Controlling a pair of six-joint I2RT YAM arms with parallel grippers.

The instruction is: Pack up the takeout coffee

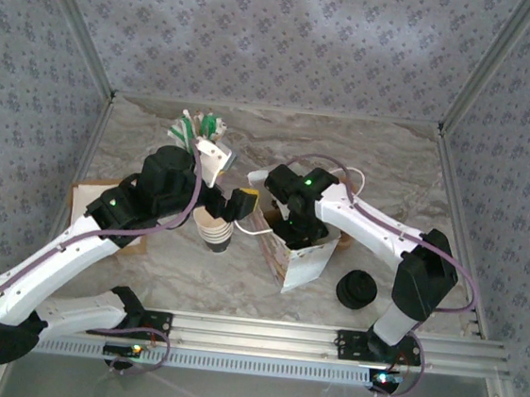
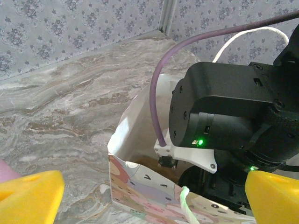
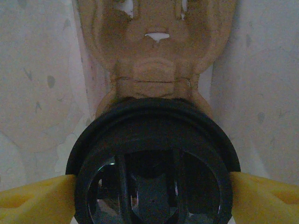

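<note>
From above, most of what matters is hidden: the right arm's black wrist plunges into the mouth of the white paper bag [image 1: 303, 267] and covers whatever is inside it. Looking along that wrist, the takeout coffee [image 3: 154, 154] stands upright in the bag, its round black lid facing straight up at the lens, so its long axis runs vertically, down toward the bag's floor. The lid hides the cup's brown side completely, and its near edge is cut off at the bottom. Beyond it sits a brown moulded cardboard carrier [image 3: 156, 70], pale bag walls on either side. The right gripper [image 3: 152, 200] has one yellow finger at each side of the lid, right up against its rim (the overhang hides the contact, so I cannot tell whether it is clamping or loose). The left gripper [image 1: 236, 203] hangs just beside the bag's open top with its jaws spread wide, holding nothing. A stack of lidless cups [image 1: 214, 229] stands just under it, and a stack of black lids [image 1: 358, 289] lies right of the bag.
</note>
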